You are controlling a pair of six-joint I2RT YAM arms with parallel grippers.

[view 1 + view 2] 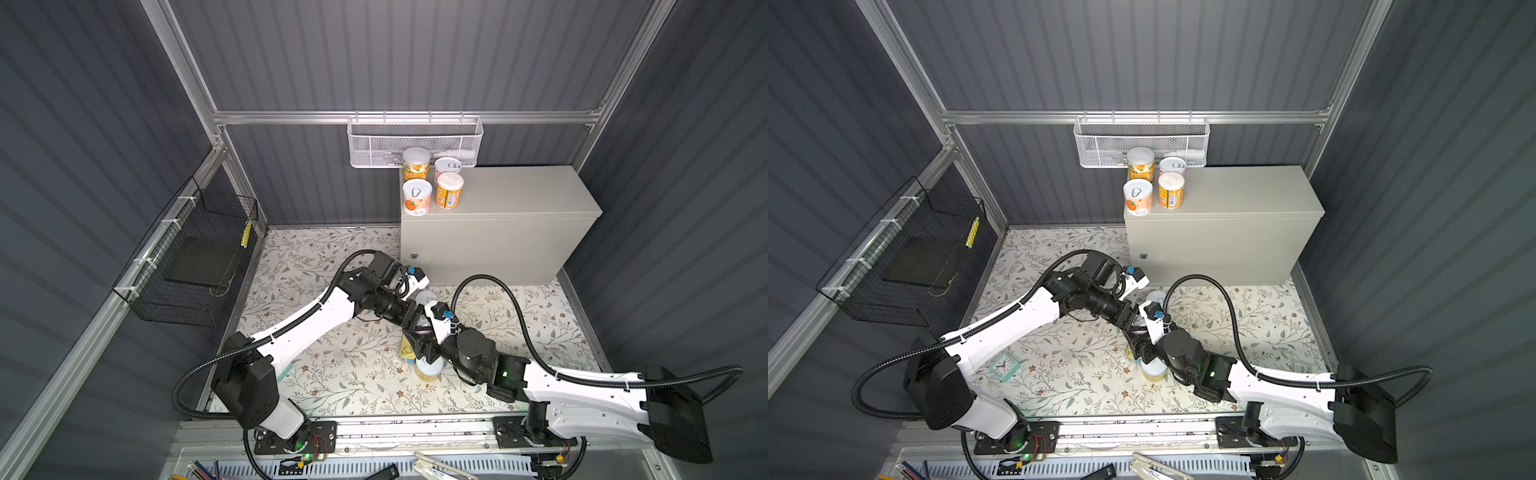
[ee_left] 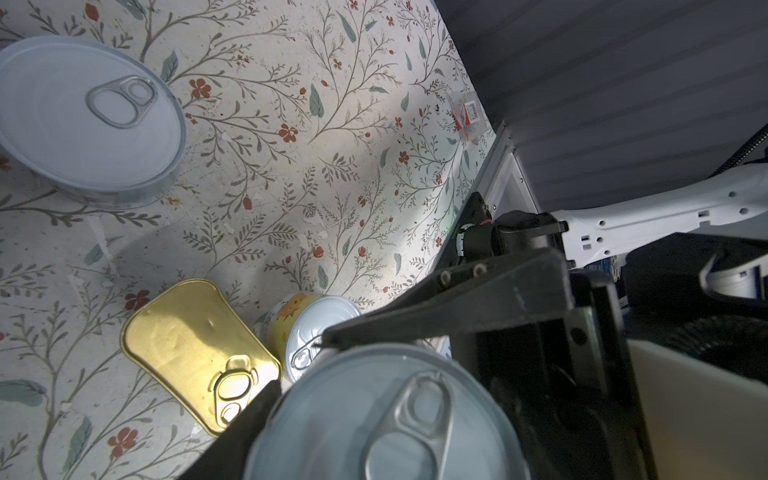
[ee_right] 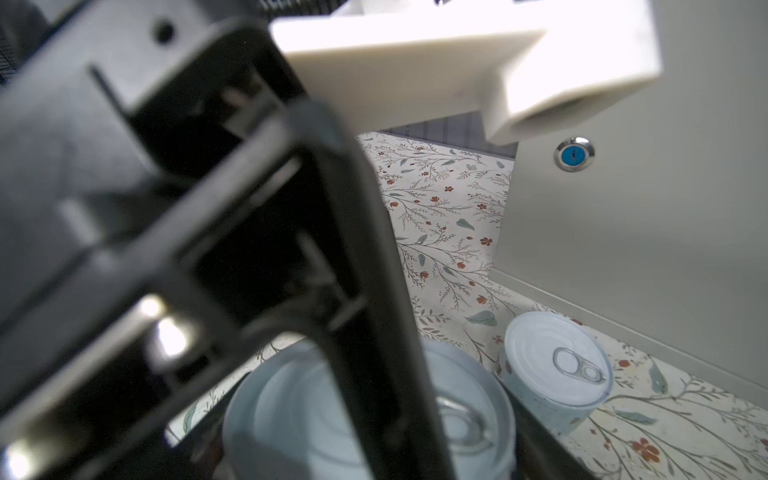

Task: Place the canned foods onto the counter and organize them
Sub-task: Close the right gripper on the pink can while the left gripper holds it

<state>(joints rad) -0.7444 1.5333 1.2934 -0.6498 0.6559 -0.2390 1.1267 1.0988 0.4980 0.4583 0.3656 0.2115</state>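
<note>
My left arm (image 1: 307, 320) and right arm (image 1: 582, 386) are white shells with black joints and bulky black shoulder housings. A ribbed black cable (image 1: 482, 277) loops along each. A green light (image 1: 504, 373) glows on a black right-arm joint. Blue knobs (image 1: 411, 270) sit on my white wrist mounts. My left gripper (image 2: 370, 374) is plain black. Black base plates (image 1: 328, 436) lie at the lower edge of the frame.

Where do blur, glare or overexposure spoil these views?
Right wrist view: the black arm parts close to the lens are heavily out of focus and the white block is blown out, and the pale-blue can is soft. Left wrist view: the near can is soft; a hot spot sits on the gold tin. Both top views: sharp, evenly lit.
</note>
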